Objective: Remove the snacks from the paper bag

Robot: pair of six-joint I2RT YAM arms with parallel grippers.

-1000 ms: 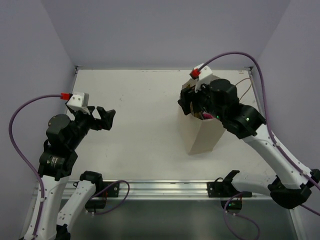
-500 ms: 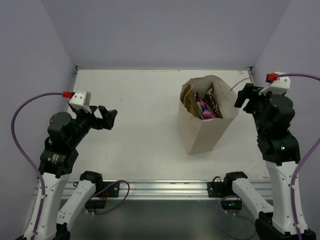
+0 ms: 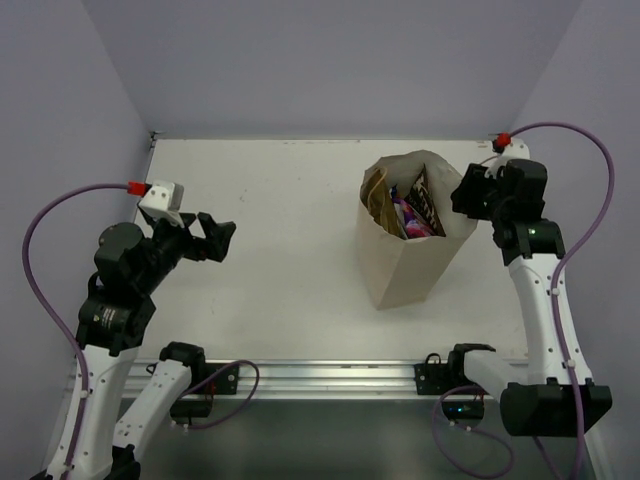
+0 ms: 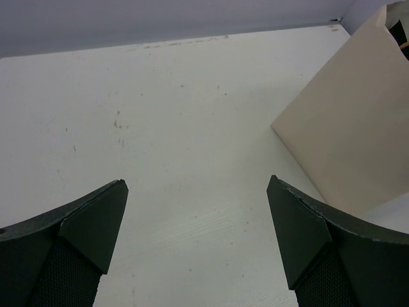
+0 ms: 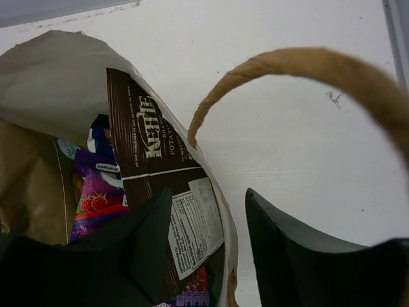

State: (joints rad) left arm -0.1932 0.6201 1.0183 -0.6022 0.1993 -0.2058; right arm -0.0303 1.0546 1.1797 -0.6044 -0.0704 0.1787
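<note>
bag [image 3: 405, 272] one; left pincer [image 3: 217, 236], right pincer [image 3: 465, 196]

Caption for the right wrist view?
Right gripper, fingers open, at beige paper bag rim beside brown cord handle; dark brown packet inside.

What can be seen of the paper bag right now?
The paper bag is beige-tan, smooth paper, standing upright on the table right of centre, mouth open. A brown twisted-cord handle arches off its right rim. Snacks stand inside: a dark brown packet against the right wall, a purple packet beside it. The open right tool straddles that rim; contact cannot be told.
</note>
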